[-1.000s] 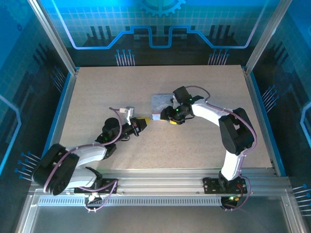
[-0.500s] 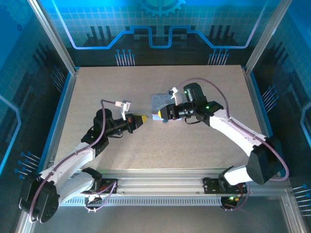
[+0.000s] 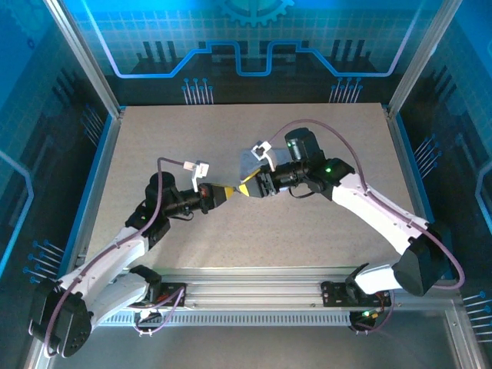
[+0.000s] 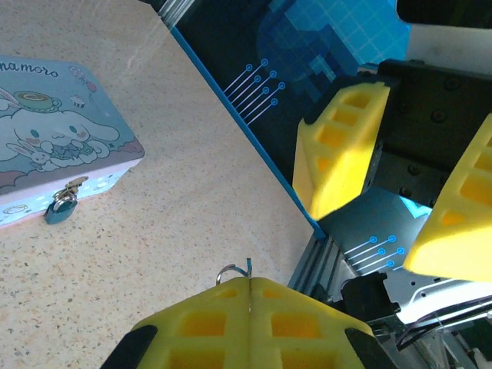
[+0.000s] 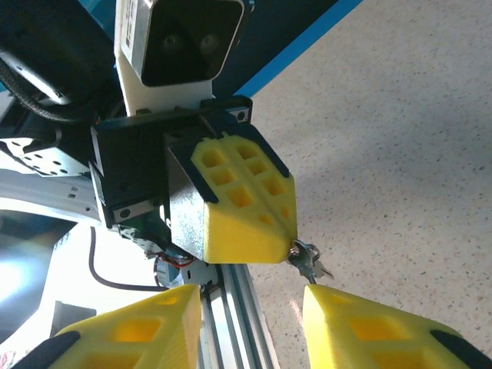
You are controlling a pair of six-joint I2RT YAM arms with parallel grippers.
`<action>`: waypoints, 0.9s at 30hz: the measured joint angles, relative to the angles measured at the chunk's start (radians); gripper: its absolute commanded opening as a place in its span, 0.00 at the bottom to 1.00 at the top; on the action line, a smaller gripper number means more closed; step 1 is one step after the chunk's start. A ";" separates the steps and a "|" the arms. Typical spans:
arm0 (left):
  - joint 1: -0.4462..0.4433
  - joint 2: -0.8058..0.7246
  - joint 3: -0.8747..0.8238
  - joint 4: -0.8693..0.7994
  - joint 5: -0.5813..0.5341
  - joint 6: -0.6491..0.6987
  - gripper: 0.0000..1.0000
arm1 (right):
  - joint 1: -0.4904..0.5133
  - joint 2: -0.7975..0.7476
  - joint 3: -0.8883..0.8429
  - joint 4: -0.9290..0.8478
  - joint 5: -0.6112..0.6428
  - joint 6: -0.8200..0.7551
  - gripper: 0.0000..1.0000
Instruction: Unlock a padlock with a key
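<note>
Key [image 4: 247, 267] is nearest to you: a thin sliver with its small ring, sticking out of the seam between the yellow pads of your left gripper [image 4: 250, 296], which is pressed together on it. Only the tip and ring are free. I'd judge it is held that way, up off the table [image 4: 161, 223], to present it for a transfer.

Just beyond it, your right gripper [image 5: 246, 304] faces the left one tip to tip with its fingers spread apart and nothing between them. Through its wrist camera the key pokes out just above the gap. That reads as a handover or regrip, so that one arm can turn the key while the other steadies the lock.

Farther off, the padlock [image 4: 60, 207] hangs on the front clasp of the tin [image 4: 54, 146], shackle through the hasp. It looks locked, and neither gripper is touching it. The tin lies flat with its clasp side open to approach.

On the lid you can read "namoro", cut off at the frame edge, above a white long-eared cartoon figure. No marking on the padlock is legible.
</note>
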 measured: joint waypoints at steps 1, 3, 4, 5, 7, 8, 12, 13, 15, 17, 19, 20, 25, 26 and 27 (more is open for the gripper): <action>0.001 0.000 0.000 0.002 0.004 -0.008 0.00 | 0.000 0.005 0.000 -0.005 -0.005 -0.003 0.37; 0.001 -0.001 0.000 0.006 0.011 -0.024 0.00 | 0.000 0.013 0.000 -0.012 -0.008 -0.008 0.37; 0.002 -0.002 0.000 0.008 0.016 -0.027 0.00 | 0.000 0.017 0.000 -0.014 -0.010 -0.011 0.37; 0.003 -0.002 0.000 0.010 0.021 -0.032 0.00 | 0.000 0.020 0.000 -0.015 -0.012 -0.011 0.37; 0.005 -0.002 0.000 0.016 0.030 -0.050 0.00 | 0.000 0.028 0.000 -0.016 -0.017 -0.015 0.38; 0.006 -0.002 0.000 0.018 0.034 -0.054 0.00 | 0.000 0.032 0.000 -0.016 -0.020 -0.016 0.38; 0.008 -0.003 0.000 0.040 0.051 -0.079 0.00 | 0.001 0.058 0.010 -0.016 -0.042 -0.018 0.38; 0.008 -0.003 0.000 0.044 0.055 -0.084 0.00 | 0.001 0.064 0.013 -0.016 -0.043 -0.018 0.38; 0.008 -0.003 0.000 0.053 0.061 -0.096 0.00 | 0.001 0.069 0.013 -0.017 -0.047 -0.019 0.36; 0.008 -0.004 0.000 0.059 0.067 -0.103 0.00 | 0.002 0.072 0.014 -0.018 -0.049 -0.020 0.31; 0.009 -0.004 0.000 0.063 0.071 -0.104 0.00 | 0.002 0.073 0.014 -0.020 -0.053 -0.023 0.26; 0.010 -0.004 0.000 0.063 0.074 -0.105 0.00 | 0.002 0.073 0.014 -0.019 -0.057 -0.025 0.25; 0.014 -0.005 0.000 0.068 0.074 -0.122 0.00 | 0.002 0.074 0.015 -0.019 -0.072 -0.022 0.28; 0.014 -0.005 0.000 0.071 0.074 -0.127 0.00 | 0.002 0.074 0.015 -0.019 -0.076 -0.022 0.29; 0.015 -0.005 0.000 0.075 0.074 -0.129 0.00 | 0.002 0.075 0.015 -0.019 -0.079 -0.022 0.29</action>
